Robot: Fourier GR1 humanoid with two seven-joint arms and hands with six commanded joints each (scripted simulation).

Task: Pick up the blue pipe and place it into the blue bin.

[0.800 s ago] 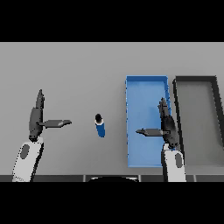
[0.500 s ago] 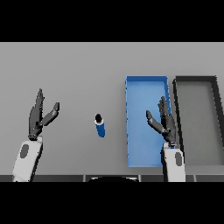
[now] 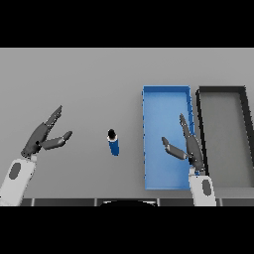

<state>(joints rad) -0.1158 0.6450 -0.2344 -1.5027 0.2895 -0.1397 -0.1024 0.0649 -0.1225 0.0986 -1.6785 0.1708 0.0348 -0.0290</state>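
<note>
1. The blue pipe (image 3: 113, 143) stands on the tabletop (image 3: 89, 79), untouched, between both hands and left of the blue bin (image 3: 166, 99).
2. Right robot hand (image 3: 187, 147): fingers spread, empty, hovering over the bin.
3. Left robot hand (image 3: 45, 136): spread, empty, well apart from the pipe.
4. Recommendation: approach from the side, close around the pipe's middle and keep it upright.
5. A dark bin (image 3: 223, 92) adjoins; avoid it.
</note>
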